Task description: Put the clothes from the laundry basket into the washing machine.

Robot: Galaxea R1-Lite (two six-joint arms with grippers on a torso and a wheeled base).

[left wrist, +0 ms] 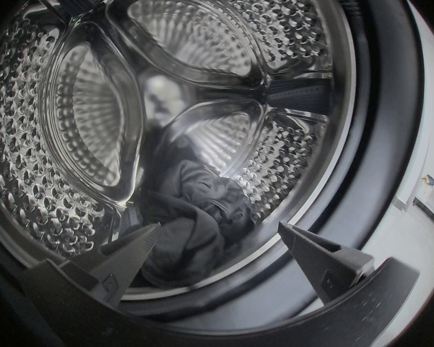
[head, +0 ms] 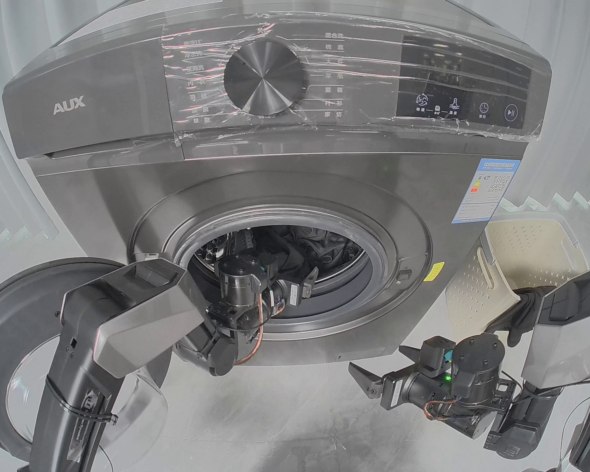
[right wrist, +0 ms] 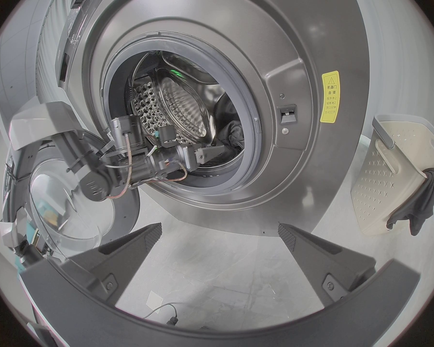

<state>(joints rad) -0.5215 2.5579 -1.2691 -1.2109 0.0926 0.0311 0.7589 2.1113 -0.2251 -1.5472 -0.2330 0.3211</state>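
Note:
The grey washing machine (head: 275, 185) stands with its round door swung aside. Dark clothes (left wrist: 197, 218) lie at the bottom of the steel drum (left wrist: 82, 121). My left gripper (head: 295, 278) sits at the drum's mouth, open (left wrist: 217, 232) with nothing between its fingers. My right gripper (head: 380, 365) hangs low over the floor in front of the machine, open and empty (right wrist: 219, 232). The cream laundry basket (head: 524, 257) stands at the right, a dark garment (head: 528, 309) draped over its rim.
The open door (head: 19, 335) lies low at the machine's left, beside my left arm. Pale floor (right wrist: 217, 275) spreads in front of the machine. The basket (right wrist: 395, 165) with the hanging dark garment (right wrist: 419, 203) stands close to the machine's right side.

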